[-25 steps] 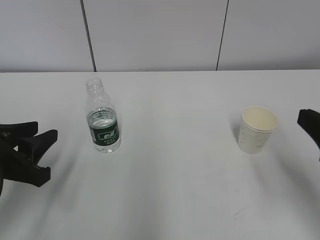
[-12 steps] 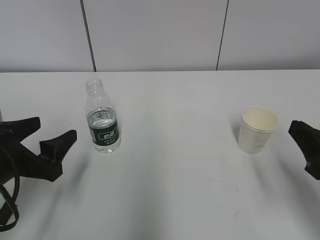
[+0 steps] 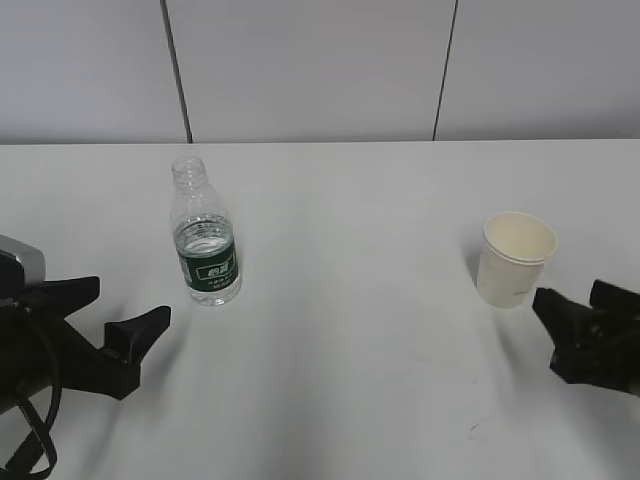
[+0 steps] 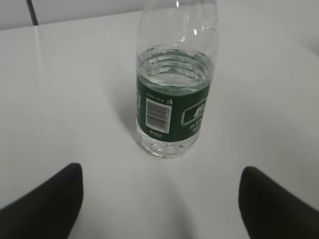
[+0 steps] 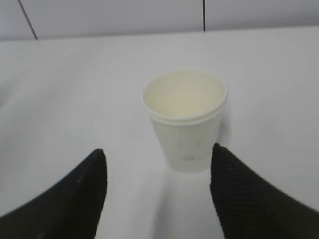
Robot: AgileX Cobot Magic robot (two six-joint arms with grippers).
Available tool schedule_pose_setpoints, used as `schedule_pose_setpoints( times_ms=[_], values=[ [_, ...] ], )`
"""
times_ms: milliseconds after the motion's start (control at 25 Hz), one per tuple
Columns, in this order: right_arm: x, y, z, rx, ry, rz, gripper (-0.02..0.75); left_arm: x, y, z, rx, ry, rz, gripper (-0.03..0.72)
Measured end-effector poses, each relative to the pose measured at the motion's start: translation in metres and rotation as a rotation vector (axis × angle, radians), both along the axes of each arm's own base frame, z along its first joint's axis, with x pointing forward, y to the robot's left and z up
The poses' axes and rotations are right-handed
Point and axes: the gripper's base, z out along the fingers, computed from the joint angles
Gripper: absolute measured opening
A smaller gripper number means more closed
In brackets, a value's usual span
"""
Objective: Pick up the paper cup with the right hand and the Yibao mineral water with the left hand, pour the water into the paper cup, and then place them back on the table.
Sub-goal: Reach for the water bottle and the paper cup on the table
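clear plastic yibao mineral water (image 3: 204, 240) stands left of centre, paper cup (image 3: 514, 258) at right, and i judge both splayed, empty grippers, left hand (image 3: 110, 325) and right hand (image 3: 578, 318), need to advance before closing.

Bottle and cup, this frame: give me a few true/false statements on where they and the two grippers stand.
1. The Yibao mineral water stands upright on the table with no cap. True.
2. The left hand is shut on the bottle. False: its jaws are open, short of the bottle and not touching it.
3. The paper cup lies on its side. False: it stands upright, mouth up.
4. The right hand is open with the cup ahead, between its fingers' line. True.
5. The bottle holds some water. True.
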Motion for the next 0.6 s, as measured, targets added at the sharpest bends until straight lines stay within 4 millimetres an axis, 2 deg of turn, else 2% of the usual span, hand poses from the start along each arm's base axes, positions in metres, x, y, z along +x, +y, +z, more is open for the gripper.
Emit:
schedule_pose_setpoints(
  times_ms=[80, 160, 600],
  values=[
    [0.002, 0.000, -0.014, -0.012, 0.069, 0.000, 0.513, 0.000, 0.000, 0.000, 0.000, -0.001, -0.001, 0.582],
    [0.002, 0.001, -0.020, -0.024, 0.095, 0.005, 0.513, 0.000, 0.000, 0.000, 0.000, -0.002, -0.001, 0.582],
    [0.016, -0.002, -0.016, -0.043, 0.043, -0.045, 0.513, 0.000, 0.000, 0.000, 0.001, -0.005, -0.002, 0.582]
  ],
)
